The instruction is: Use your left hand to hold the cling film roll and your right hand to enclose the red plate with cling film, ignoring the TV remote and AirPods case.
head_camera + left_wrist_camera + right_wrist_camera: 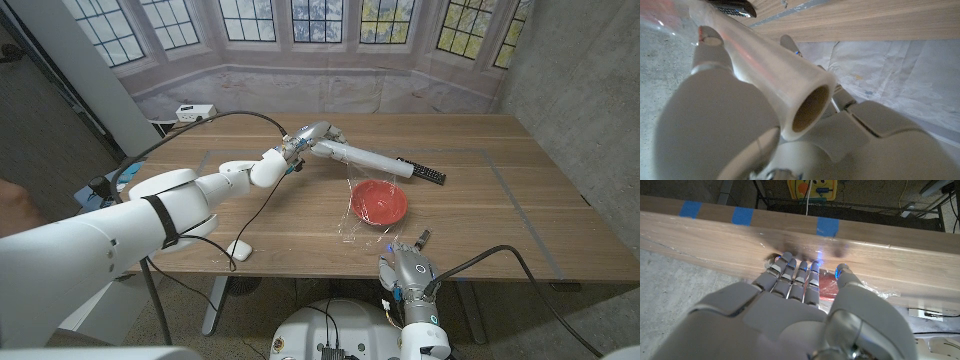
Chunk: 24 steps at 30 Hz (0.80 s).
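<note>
Transparent cling film already stretches from the long white roll, gripped in our left hand, over the round red plate mid-tabletop. Our right hand holds nothing, fingers extended; tucking and cutting seem left.

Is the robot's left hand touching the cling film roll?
Touching. In the left wrist view the left hand wraps its fingers round the cling film roll, with no gap. The head view shows the same grip at the roll's end.
</note>
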Available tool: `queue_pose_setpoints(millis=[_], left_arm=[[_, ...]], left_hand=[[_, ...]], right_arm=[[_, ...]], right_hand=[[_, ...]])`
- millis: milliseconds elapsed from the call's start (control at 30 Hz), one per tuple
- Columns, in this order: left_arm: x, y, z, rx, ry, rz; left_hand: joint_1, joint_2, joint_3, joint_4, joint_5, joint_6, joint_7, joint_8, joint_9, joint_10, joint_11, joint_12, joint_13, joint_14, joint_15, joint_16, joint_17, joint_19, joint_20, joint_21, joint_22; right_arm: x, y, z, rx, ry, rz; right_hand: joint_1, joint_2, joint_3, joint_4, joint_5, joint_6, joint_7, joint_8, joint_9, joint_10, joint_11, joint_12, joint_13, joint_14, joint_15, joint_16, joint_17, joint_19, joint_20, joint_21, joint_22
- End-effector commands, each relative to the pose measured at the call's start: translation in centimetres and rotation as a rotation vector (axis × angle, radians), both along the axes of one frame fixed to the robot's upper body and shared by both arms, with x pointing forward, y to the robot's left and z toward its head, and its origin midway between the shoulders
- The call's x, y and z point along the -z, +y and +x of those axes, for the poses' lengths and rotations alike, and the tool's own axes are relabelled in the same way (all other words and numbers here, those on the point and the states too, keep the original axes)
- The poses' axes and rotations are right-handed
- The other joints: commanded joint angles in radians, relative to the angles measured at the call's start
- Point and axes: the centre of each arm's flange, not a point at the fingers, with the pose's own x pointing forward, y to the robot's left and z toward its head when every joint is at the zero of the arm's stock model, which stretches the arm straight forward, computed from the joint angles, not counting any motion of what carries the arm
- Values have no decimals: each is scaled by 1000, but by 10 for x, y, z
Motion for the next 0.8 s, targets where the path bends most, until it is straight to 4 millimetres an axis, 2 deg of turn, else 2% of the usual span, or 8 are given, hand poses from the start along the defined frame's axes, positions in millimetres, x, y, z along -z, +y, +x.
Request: queue_pose_setpoints(millis=[33,800], left_arm=[[3,0,1,-13,-15,-2],[15,4,0,-37,-55,-53]], left_hand=[[322,329,-4,-3,2,3,-7,7,2,-2,2,-2,2,-5,-3,-3,2,2,-4,2,3],[321,332,-4,-2,1,0,-6,7,2,-5,1,-3,2,-4,-3,-1,3,2,-9,2,4]], right_arm=[[3,-1,0,4,5,9],[10,-7,1,3,20,28]], right_hand=[[-7,2,4,2,-1,9,1,-5,4,10,2,-3,3,9,-73,0,2,10,-59,5,1],[-7,2,9,5,-2,13,2,-7,4,11,2,-4,3,11,-72,0,4,12,-60,3,1]])
